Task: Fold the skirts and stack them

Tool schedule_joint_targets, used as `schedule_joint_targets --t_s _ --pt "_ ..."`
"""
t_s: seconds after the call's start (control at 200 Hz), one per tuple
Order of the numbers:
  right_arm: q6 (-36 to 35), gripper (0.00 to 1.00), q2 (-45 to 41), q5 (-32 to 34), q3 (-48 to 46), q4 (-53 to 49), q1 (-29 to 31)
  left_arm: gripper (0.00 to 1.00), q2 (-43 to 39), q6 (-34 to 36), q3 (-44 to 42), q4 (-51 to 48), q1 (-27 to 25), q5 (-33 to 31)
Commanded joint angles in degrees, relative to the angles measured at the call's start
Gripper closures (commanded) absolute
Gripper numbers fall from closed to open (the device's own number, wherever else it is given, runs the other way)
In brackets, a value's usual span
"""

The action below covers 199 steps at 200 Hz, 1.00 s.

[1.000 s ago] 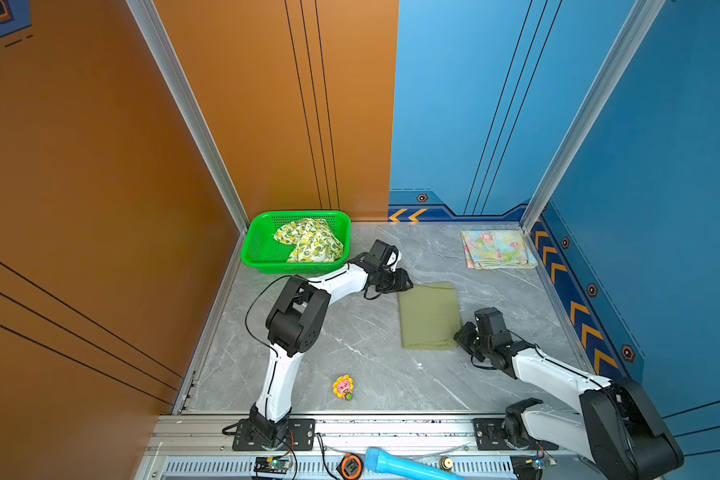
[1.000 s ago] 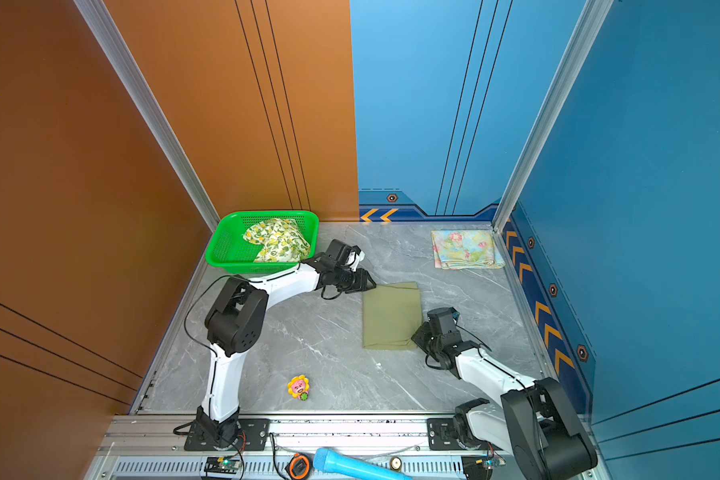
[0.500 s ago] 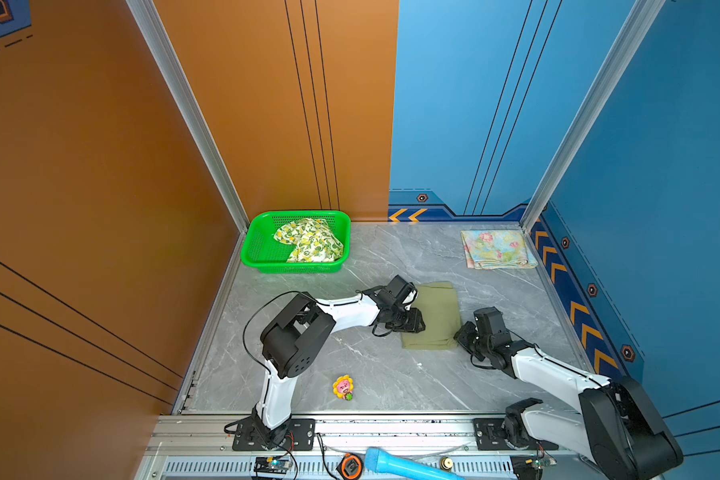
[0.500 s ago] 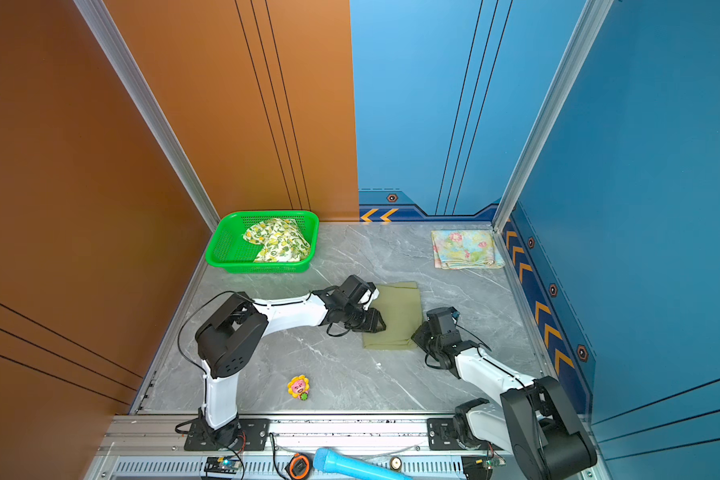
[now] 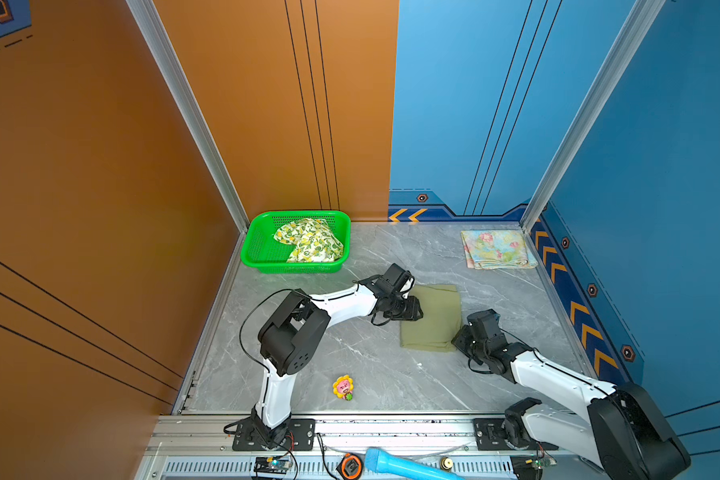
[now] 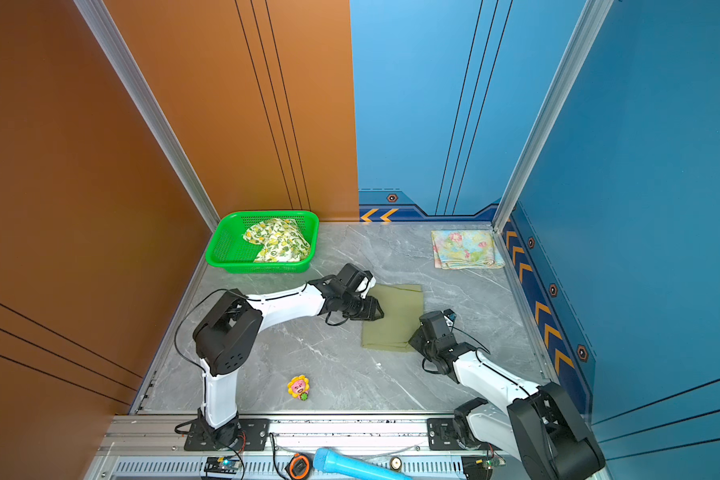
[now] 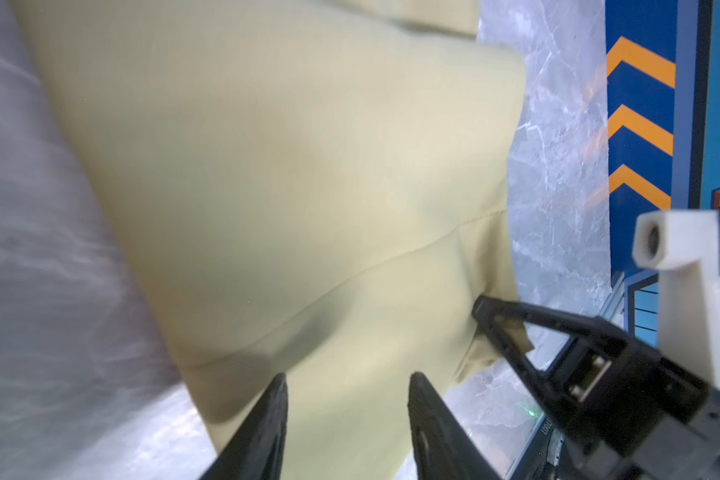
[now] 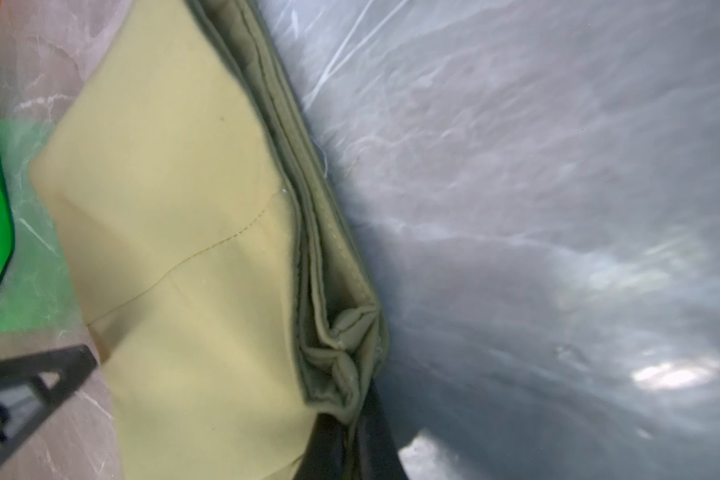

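Olive skirt [image 5: 433,320] lies flat on the table [image 5: 362,357], just off centre toward 3 o'clock, already folded into a neat rectangle (the right wrist view shows several layers stacked at its edge [image 8: 329,257]). The right gripper [image 5: 458,343] sits at the skirt's 5 o'clock corner with its jaws closed tight on that corner; the cloth runs straight into them in the right wrist view [image 8: 350,432]. The left gripper [image 5: 410,309] is over the skirt's 9 o'clock edge, jaws roughly half apart w/ nothing pinched [image 7: 346,378]; can't tell if the tips touch the cloth. The floral skirt [image 5: 497,249] is folded at the 1 o'clock corner, well apart from the olive one. The lemon skirt [image 5: 308,241] is bunched, unfolded, in the green basket [image 5: 296,216] at 11 o'clock. A toy flower [image 5: 343,387] lies at 7 o'clock, clear of the work. Step in hand, I'd say: folding of the olive piece is done or nearly, and its corner is being tugged straight. Next move prob. needs the right jaws to open & let go of the corner, leaving the piece folded on the table.
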Motion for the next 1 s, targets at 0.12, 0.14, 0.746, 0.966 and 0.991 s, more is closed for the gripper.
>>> schedule_joint_targets --t_s 0.12,0.14,0.746,0.966,0.991 --pt "6.04 1.00 3.09 6.42 0.78 -0.14 8.44 0.51 4.79 5.34 9.09 -9.09 1.23 -4.61" --pt "6.10 1.00 3.28 6.46 0.95 -0.04 8.85 0.51 5.60 5.86 9.74 -9.55 1.28 -4.84" --pt "-12.35 0.22 -1.12 -14.62 5.60 -10.34 -9.60 0.52 13.09 8.31 12.72 -12.63 0.25 -7.46" --pt "-15.96 0.14 8.69 -26.62 7.44 -3.19 -15.44 0.52 13.35 8.29 12.36 -12.90 -0.20 -7.67" --pt "-16.06 0.14 9.82 -27.42 7.55 -2.23 -15.70 0.52 13.36 8.29 12.30 -12.90 -0.27 -7.80"
